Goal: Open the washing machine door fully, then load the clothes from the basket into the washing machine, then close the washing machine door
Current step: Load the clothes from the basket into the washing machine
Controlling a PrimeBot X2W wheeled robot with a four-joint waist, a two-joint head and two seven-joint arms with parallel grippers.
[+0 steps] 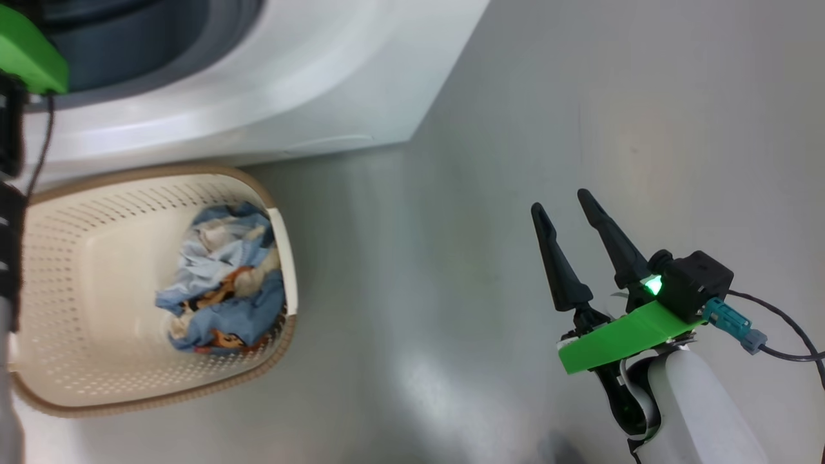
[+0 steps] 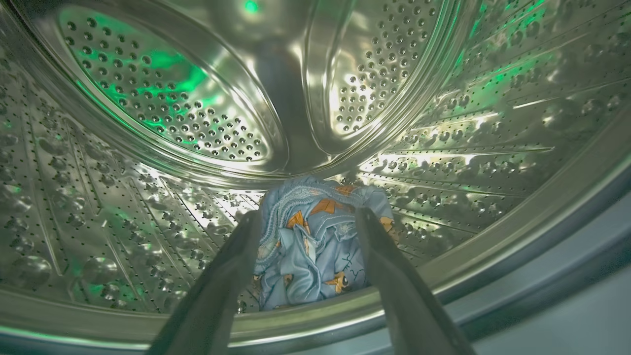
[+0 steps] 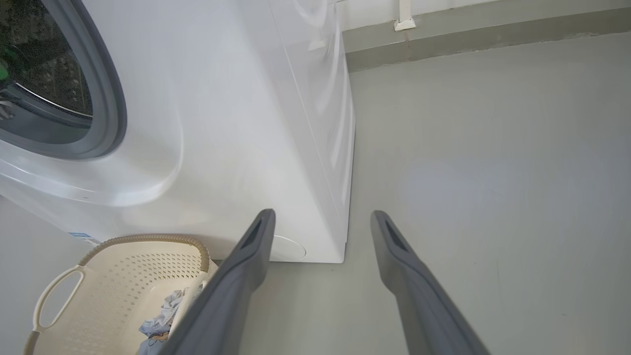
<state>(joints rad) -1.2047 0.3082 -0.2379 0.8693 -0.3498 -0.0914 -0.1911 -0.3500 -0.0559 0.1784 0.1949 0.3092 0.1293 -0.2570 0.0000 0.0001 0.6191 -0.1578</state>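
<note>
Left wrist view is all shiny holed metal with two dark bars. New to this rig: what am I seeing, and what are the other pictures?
That camera sits on the left wrist. The bars are the left gripper, open inside the washing machine drum; a fox-print garment seems to lie loose between its fingers. The head view looks down on the basket, holding more clothes, and the open right gripper above the floor. The right wrist view faces the machine's front.
</note>
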